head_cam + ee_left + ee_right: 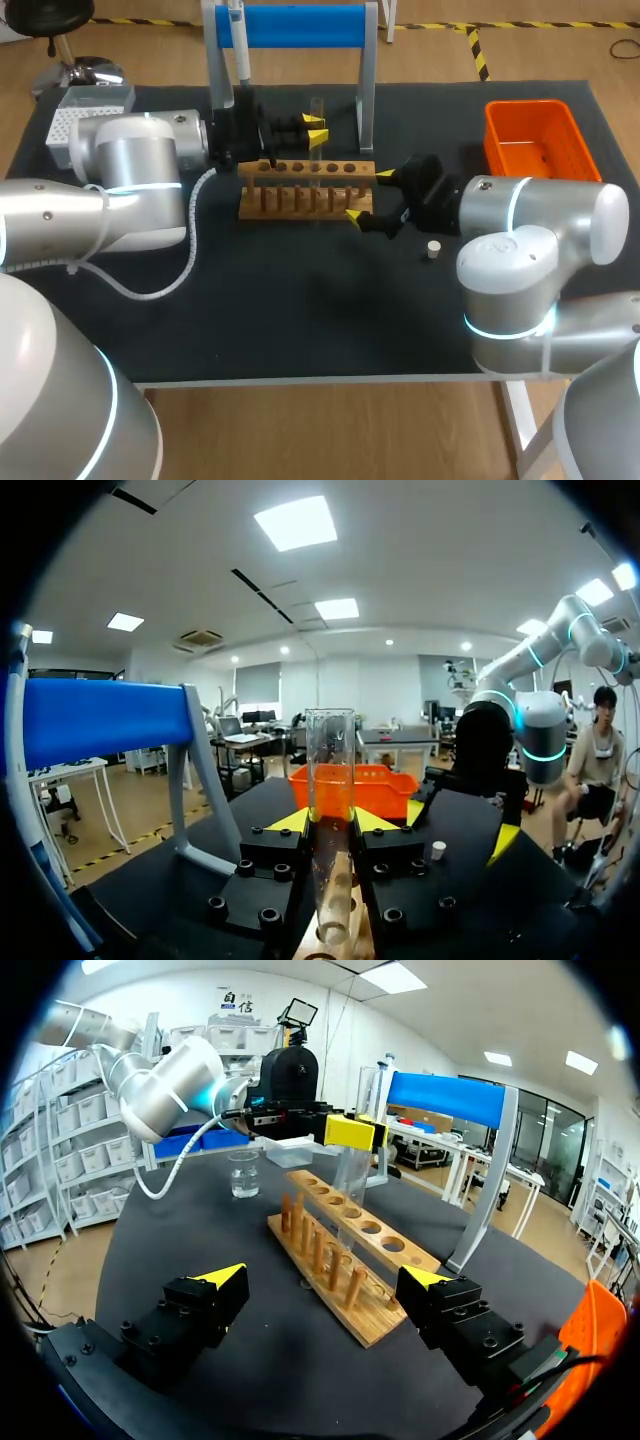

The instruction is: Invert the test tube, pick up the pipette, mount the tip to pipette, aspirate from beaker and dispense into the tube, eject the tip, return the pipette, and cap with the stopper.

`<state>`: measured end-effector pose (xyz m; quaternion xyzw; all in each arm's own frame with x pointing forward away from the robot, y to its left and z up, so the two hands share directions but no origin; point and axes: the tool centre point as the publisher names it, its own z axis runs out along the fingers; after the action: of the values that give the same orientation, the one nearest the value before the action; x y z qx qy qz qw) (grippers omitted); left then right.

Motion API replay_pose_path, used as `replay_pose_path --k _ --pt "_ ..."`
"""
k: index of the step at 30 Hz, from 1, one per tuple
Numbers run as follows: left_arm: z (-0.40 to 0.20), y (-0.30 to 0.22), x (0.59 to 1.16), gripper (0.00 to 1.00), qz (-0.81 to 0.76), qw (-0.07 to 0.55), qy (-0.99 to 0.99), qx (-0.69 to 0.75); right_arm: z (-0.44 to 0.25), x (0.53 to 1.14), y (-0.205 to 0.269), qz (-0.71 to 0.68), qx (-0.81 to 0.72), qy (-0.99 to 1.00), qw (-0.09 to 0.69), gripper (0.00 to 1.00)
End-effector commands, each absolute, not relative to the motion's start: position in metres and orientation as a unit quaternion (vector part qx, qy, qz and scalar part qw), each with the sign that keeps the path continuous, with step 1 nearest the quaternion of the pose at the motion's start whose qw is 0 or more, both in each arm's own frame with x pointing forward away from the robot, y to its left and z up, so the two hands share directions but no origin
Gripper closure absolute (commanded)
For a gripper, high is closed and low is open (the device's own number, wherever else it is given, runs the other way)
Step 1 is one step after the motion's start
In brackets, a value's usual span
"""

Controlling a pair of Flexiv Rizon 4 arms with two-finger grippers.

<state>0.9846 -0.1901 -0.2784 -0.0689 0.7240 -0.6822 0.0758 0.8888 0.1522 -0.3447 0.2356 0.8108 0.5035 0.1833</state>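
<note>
My left gripper (332, 822) was clamped on the test tube (330, 765), clear glass, standing upright in the wooden rack (300, 200) (its bottom end got lost among the pegs). My right gripper (325, 1278) sat wide open near the rack's end.

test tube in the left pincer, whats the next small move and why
Probably lower the tube a little further into the rack, then open the left pincer and draw it back. The test tube stands upright, mouth up, with its lower end in a hole of the wooden rack, but it isn't fully seated yet.
</note>
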Motion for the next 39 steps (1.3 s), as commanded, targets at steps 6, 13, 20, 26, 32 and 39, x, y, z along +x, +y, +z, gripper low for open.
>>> replay_pose_path --k 6,13,20,26,32,39 --pt "-0.285 -0.19 0.989 1.0 -0.682 0.071 0.724 -0.07 -0.344 0.888 0.151 0.503 0.235 0.811 0.182 0.0" --pt "-0.289 -0.189 0.99 1.0 -0.681 0.068 0.725 -0.074 -0.344 0.888 0.151 0.503 0.235 0.811 0.182 0.0" --pt "-0.293 -0.188 0.99 1.0 -0.682 0.069 0.724 -0.076 -0.344 0.888 0.151 0.503 0.235 0.811 0.182 0.0" --pt "-0.296 -0.188 0.99 1.0 -0.683 0.07 0.723 -0.076 -0.344 0.888 0.151 0.503 0.235 0.811 0.182 0.0" --pt "-0.298 -0.187 0.99 1.0 -0.682 0.072 0.723 -0.079 -0.344 0.888 0.151 0.503 0.235 0.811 0.182 0.0" --pt "-0.3 -0.188 0.99 0.0 -0.675 0.067 0.73 -0.081 -0.344 0.888 0.151 0.503 0.235 0.811 0.182 0.0"
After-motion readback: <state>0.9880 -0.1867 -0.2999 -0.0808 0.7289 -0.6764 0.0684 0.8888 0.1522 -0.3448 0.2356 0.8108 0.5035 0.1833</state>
